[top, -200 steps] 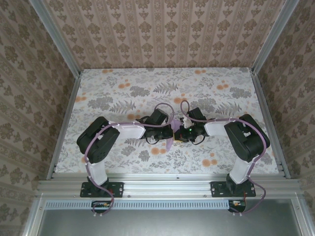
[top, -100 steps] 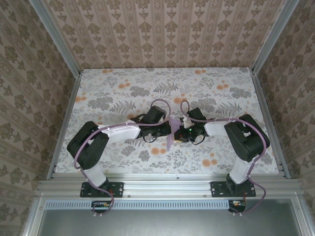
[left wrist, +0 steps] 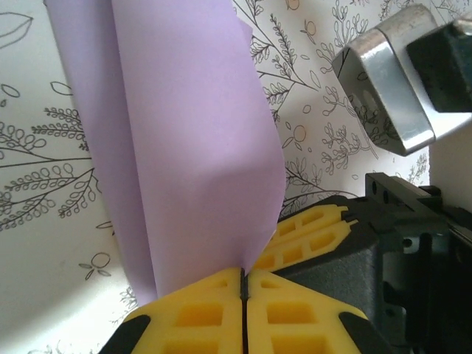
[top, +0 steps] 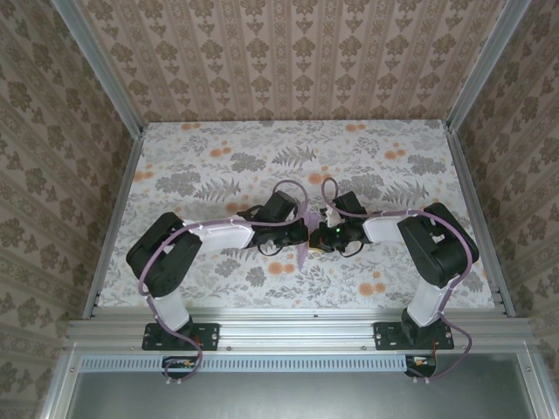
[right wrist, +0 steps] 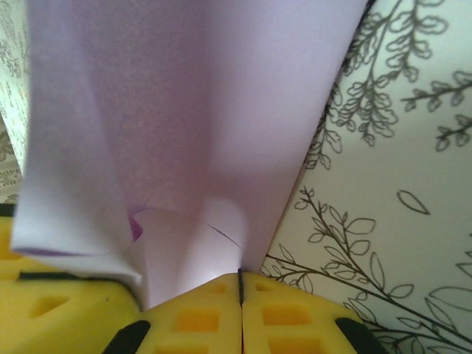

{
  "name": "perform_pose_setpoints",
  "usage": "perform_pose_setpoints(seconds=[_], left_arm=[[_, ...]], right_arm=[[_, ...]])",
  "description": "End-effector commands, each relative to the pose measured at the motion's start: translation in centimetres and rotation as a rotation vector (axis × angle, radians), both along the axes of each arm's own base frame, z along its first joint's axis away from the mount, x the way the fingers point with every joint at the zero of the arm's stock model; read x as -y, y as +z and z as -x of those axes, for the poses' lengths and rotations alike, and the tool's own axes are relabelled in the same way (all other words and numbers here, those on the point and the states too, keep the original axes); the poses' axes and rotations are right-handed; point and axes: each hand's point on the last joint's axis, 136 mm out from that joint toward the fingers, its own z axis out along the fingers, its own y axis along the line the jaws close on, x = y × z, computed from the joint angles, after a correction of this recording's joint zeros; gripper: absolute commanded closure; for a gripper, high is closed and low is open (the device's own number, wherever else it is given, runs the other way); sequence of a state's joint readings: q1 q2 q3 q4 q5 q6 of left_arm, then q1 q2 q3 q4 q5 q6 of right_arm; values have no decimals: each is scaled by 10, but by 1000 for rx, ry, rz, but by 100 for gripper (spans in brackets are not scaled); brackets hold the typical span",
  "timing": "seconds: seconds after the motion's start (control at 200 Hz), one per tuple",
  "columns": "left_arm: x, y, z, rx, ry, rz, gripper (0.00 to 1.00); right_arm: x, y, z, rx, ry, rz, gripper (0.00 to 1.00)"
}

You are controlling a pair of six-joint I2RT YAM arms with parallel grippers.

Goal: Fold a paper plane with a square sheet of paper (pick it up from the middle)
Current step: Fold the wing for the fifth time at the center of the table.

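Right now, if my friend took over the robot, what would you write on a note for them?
Pincers: the left pincer is shut on the paper. The right pincer is shut on it too, close beside the left one.
Where: the paper is held between both arms over the middle of the table.
Done: the paper is picked up and folded over into layers.
Left: it does not look like a pointed plane yet, so more folds are probably needed.
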State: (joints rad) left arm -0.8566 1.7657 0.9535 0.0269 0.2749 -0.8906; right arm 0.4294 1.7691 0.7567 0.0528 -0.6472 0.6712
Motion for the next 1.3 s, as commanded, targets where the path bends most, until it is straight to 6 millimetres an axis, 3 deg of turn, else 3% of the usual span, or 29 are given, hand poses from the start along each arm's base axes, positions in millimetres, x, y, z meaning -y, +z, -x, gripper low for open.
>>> perform_pose_setpoints(seconds=[0.0, 0.64, 1.05, 1.295], left_arm=[[5, -13, 6, -41, 2, 21, 92], [-3, -47, 0, -89, 98, 31, 95], [-1, -52, -2, -98, 107, 46, 95], [-5, -60, 1, -107, 105, 27, 95]], right_arm=[[0, -2, 1, -15, -16, -26, 91], [2, -2, 1, -37, -67, -91, 96], [4, -1, 0, -56, -102, -118, 100], [9, 23, -6, -9, -118, -129, 99]])
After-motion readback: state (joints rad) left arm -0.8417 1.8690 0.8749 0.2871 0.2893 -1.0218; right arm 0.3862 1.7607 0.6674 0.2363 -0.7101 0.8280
